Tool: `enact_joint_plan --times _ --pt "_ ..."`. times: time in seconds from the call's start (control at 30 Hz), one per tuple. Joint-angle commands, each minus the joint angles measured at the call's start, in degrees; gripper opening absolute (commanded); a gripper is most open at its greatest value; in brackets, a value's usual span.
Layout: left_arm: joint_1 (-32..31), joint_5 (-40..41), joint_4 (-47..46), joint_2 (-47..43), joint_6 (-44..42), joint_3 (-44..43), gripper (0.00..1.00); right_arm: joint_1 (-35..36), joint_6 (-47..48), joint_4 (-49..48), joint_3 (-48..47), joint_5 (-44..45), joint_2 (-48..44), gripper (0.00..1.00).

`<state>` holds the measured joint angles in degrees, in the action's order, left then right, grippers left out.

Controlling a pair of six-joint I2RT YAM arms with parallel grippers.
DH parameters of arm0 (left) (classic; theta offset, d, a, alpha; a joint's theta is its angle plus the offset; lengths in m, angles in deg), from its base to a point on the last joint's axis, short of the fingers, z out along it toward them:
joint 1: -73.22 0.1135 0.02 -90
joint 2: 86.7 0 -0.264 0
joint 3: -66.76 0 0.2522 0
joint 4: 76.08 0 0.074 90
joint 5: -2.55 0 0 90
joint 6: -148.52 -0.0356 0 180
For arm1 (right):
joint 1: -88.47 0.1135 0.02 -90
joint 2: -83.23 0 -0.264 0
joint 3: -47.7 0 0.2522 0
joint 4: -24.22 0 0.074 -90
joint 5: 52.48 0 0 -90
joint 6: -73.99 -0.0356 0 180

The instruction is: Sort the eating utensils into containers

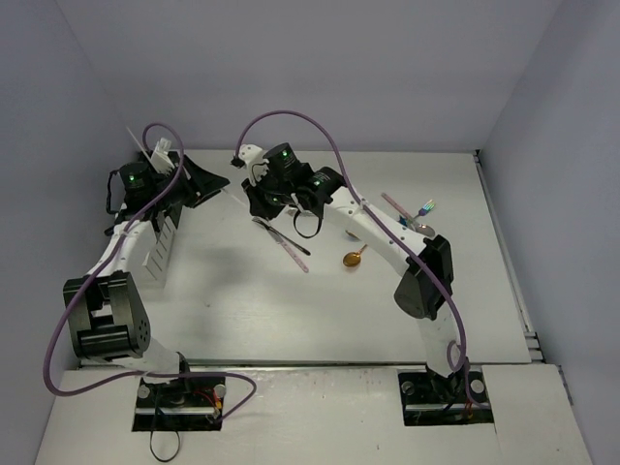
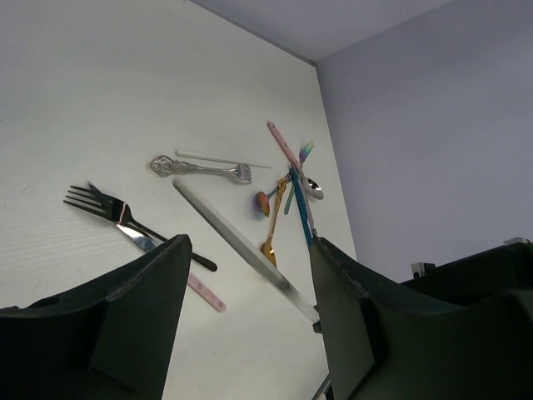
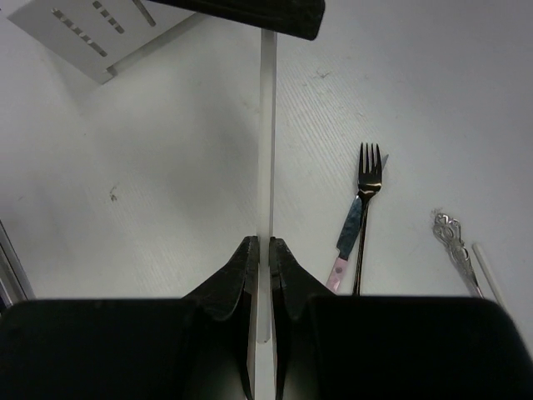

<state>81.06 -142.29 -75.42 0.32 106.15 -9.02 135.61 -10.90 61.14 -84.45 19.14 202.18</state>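
Note:
My right gripper point(image 1: 256, 200) point(image 3: 266, 242) is shut on a thin pale stick point(image 3: 267, 142) point(image 1: 233, 194) and holds it above the table. The stick's far end reaches between the fingers of my left gripper point(image 1: 206, 183) point(image 2: 250, 250), which is open; the stick point(image 2: 225, 229) touches its right finger point(image 2: 350, 300). The white slatted caddy point(image 1: 160, 242) point(image 3: 87, 29) stands by the left arm with a pale stick poking out of its top. On the table lie a black fork point(image 2: 104, 206) point(image 3: 366, 179) and a pink-handled knife point(image 2: 200, 290) point(image 3: 346, 242). I cannot make out the black caddy.
A silver fork point(image 2: 200, 168) and another pale stick point(image 2: 223, 158) lie mid-table. A gold spoon point(image 1: 355, 257) point(image 2: 275, 225), a pink stick point(image 1: 395, 208), a rainbow fork point(image 1: 426, 206) and a silver spoon point(image 1: 423, 230) lie under and beside the right arm. Walls close in at back and sides.

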Motion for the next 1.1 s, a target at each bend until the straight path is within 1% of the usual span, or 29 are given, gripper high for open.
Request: enact_joint_plan --times 0.0,0.03,0.1,0.17,0.23,0.27,0.3,0.33,0.37,0.4,0.43,0.47,0.5,0.6,0.63,0.7,0.73,0.77,0.83,0.93,1.0,1.07 --pt "-0.4 -1.2 -4.6 -1.2 0.8 -1.6 0.51 1.3 1.0 -2.0 -2.0 0.8 -5.1 0.00" --pt "-0.5 -1.2 -4.6 -1.2 0.7 -1.7 0.46 1.6 1.1 -2.0 -1.9 0.9 -5.2 0.00" --pt "-0.5 -1.2 -4.6 -1.3 0.7 -1.8 0.33 2.0 1.2 -2.0 -1.6 1.3 -5.2 0.00" --pt "-0.5 -1.2 -4.7 -1.7 0.7 -2.0 0.18 2.2 1.6 -2.0 -1.0 1.9 -5.1 0.00" --pt "-0.4 -1.4 -4.9 -2.3 0.7 -2.1 0.06 2.3 1.8 -2.0 -0.6 2.3 -4.8 0.00" --pt "-0.5 -1.6 -4.9 -2.6 0.7 -2.0 0.01 2.3 1.8 -2.0 -0.4 2.6 -4.6 0.00" --pt "-0.5 -1.8 -5.0 -2.9 0.7 -1.9 0.00 2.2 1.7 -2.0 -0.3 2.9 -4.5 0.04" --pt "-0.5 -1.9 -5.1 -3.5 0.6 -1.8 0.00 2.2 1.7 -2.0 -0.1 3.3 -4.3 0.18" --pt "-0.4 -2.0 -5.2 -3.9 0.4 -1.7 0.00 2.3 1.6 -2.0 0.1 3.5 -4.3 0.21" --pt "-0.4 -2.3 -5.2 -4.6 0.3 -1.6 0.00 2.3 1.6 -2.0 0.3 3.6 -4.4 0.49" --pt "-0.3 -2.4 -5.2 -5.0 -0.2 -1.5 0.00 2.3 1.4 -2.0 0.4 4.1 -4.6 0.69" --pt "-0.1 -2.3 -5.3 -5.5 -0.7 -1.5 0.00 2.2 1.3 -2.0 0.5 4.8 -4.9 0.78" --pt "0.2 -2.2 -5.4 -6.2 -1.2 -1.7 0.00 2.1 1.3 -2.0 0.6 5.4 -5.2 0.84" --pt "2.4 -1.4 -3.9 -8.0 -5.9 -4.0 0.00 0.9 0.4 -1.9 1.6 5.4 -7.1 0.94" --pt "3.2 -1.1 -3.1 -8.1 -9.1 -4.4 0.00 0.7 0.4 -2.0 2.2 5.4 -7.7 0.98" --pt "4.4 4.4 7.7 -8.8 -22.3 -11.1 0.00 -1.9 0.0 -2.0 4.2 5.5 -10.0 0.99" --pt "4.4 7.3 12.1 -8.8 -27.2 -14.0 0.00 -3.3 0.0 -2.0 4.9 5.9 -10.7 0.99" --pt "4.4 8.9 12.6 -8.8 -32.4 -14.6 0.00 -4.5 -0.1 -2.0 5.7 6.1 -11.0 0.99" --pt "4.7 18.4 14.9 -8.2 -42.2 -18.4 0.00 -8.0 -0.4 -2.0 8.2 6.3 -12.5 0.99" --pt "5.9 23.4 12.7 -5.4 -48.1 -22.1 0.00 -11.6 -0.2 -2.0 11.5 7.7 -14.2 0.99" --pt "7.0 25.0 10.3 -2.9 -51.2 -25.6 0.00 -13.1 0.3 -2.1 13.5 8.4 -15.1 0.99" --pt "7.4 26.2 6.4 0.5 -53.6 -27.2 0.00 -14.9 0.5 -2.2 16.1 8.3 -16.0 0.99"
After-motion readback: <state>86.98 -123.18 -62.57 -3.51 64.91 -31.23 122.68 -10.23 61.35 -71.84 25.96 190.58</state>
